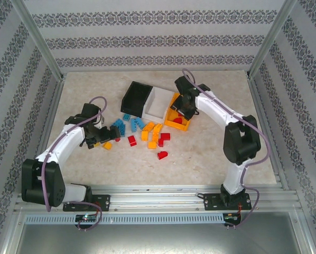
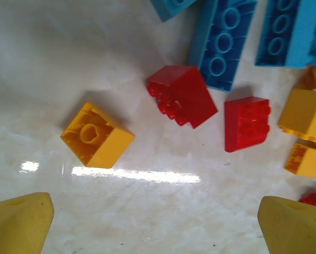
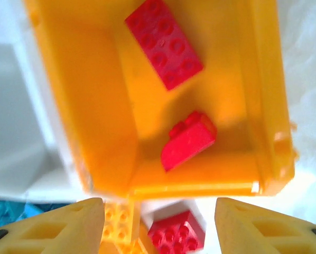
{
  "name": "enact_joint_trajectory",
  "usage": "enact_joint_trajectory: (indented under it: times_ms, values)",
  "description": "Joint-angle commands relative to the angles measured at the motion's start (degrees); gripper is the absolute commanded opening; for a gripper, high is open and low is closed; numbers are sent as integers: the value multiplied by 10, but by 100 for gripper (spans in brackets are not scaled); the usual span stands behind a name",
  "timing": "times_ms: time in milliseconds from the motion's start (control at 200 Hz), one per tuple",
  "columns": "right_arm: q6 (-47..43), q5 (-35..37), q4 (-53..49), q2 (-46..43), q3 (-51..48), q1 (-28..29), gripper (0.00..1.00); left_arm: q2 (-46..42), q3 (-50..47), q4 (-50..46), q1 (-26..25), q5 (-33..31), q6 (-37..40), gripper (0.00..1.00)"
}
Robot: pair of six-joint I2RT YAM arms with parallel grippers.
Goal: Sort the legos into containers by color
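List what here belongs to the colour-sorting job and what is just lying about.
Belongs to the job:
black bin, white bin, orange bin with two red bricks inside; loose red bricks, blue bricks and orange-yellow bricks on the table.

Just there:
purple cables on the arms, aluminium frame, patterned walls.

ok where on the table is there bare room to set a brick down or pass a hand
Bare table runs along the near side, between the loose bricks and the arm bases, and behind the three bins to the far wall. Crowded: from the left gripper across the bricks to the orange bin.
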Motion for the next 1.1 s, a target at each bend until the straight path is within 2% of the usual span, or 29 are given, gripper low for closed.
enact_joint_trajectory:
  times_ms: [0, 170, 380, 520, 829, 1099]
  values:
    - [7, -16, 43, -59, -60, 21, 57, 11, 17, -31, 7, -10, 6, 99]
    - [3, -36, 68, -131, -144, 40, 57, 33, 36, -31, 7, -17, 26, 99]
    - [11, -34, 72, -189, -224, 67, 56, 87, 46, -42, 6, -26, 21, 90]
    - [32, -37, 93, -209, -268, 68, 55, 106, 40, -43, 7, -54, 31, 85]
    - [46, -28, 101, -210, -284, 72, 54, 141, 45, -42, 7, -72, 56, 72]
    - [49, -40, 110, -166, -255, 75, 53, 146, 17, -27, 6, -75, 58, 72]
